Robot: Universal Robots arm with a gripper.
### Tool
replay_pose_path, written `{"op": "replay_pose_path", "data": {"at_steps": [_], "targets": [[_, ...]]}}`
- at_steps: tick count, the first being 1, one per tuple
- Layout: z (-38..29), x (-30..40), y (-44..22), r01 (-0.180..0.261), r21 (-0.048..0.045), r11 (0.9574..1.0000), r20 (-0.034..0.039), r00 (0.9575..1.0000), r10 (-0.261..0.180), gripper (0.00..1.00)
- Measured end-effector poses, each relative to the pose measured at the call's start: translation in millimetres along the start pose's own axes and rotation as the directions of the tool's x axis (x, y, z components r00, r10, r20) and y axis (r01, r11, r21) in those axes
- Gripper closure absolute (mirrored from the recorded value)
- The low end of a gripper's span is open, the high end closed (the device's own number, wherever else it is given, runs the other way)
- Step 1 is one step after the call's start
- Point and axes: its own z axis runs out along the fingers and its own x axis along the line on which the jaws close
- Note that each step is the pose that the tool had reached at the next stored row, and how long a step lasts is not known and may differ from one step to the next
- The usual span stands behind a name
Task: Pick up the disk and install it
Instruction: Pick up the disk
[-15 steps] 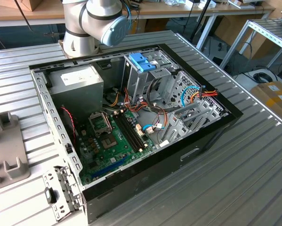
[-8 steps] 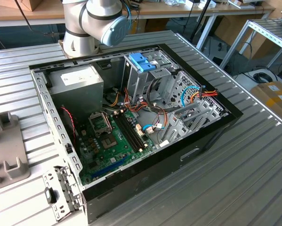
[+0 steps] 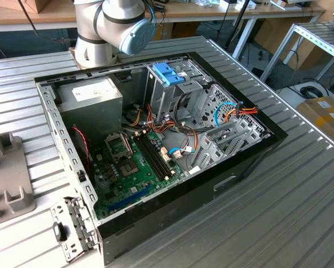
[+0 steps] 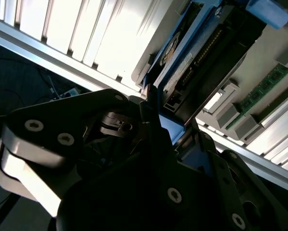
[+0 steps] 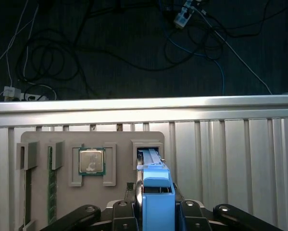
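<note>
The disk stands on edge in a slot at one end of a grey holder tray, with its blue carrier frame turned toward the arm. In the second wrist view the disk shows edge-on, its connector row between the blue rails. The gripper straddles the frame's near end. Its jaws press against the blue plastic from both sides, pinching the disk while it sits in the slot.

On the same tray lie a square processor chip in its own recess and two green memory sticks in narrow channels. The tray rests on the ribbed metal desk close to its edge, with tangled cables on the dark floor beyond.

In the exterior view the tray sits at the exterior view's left. Beside it on the desk an open computer case holds a motherboard, a grey power supply and a metal drive cage topped by a blue handle. The arm's base stands behind the case.
</note>
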Motion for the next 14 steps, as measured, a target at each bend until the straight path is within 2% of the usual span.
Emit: {"op": "replay_pose_path", "data": {"at_steps": [14], "targets": [[-10.1,-0.5,0.5,0.0,0.0001,1.0,0.0002,1.0,0.0,0.63]]}}
